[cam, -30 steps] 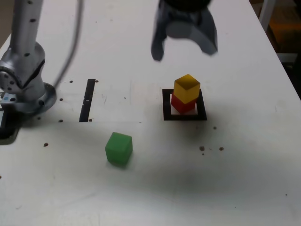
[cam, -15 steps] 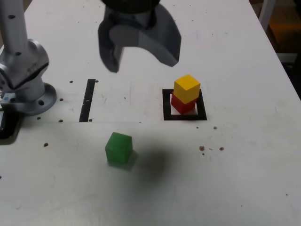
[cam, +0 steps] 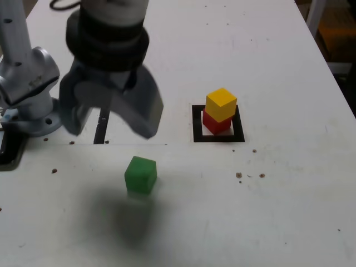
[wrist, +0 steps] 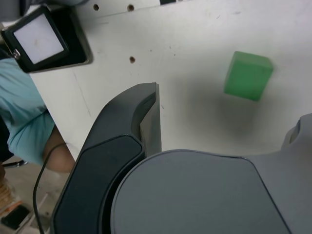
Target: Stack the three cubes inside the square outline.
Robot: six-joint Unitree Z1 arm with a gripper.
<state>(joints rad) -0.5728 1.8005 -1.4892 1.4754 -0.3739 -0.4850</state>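
Near, a green cube (cam: 141, 174) sits alone, left of the square outline (cam: 197, 139), presumably awaiting pickup. Above it, the gripper (cam: 110, 131) spreads wide and empty, likely to straddle it. Farther right, a yellow cube (cam: 221, 104) rests on a red cube (cam: 217, 124) inside the outline, likely forming the base.

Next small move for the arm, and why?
Probably shift the open fingers over the matte green cube and lower them, jaws wide. It sits alone on the white table, outside the black square outline, while the matte yellow cube already rests on the matte red one.
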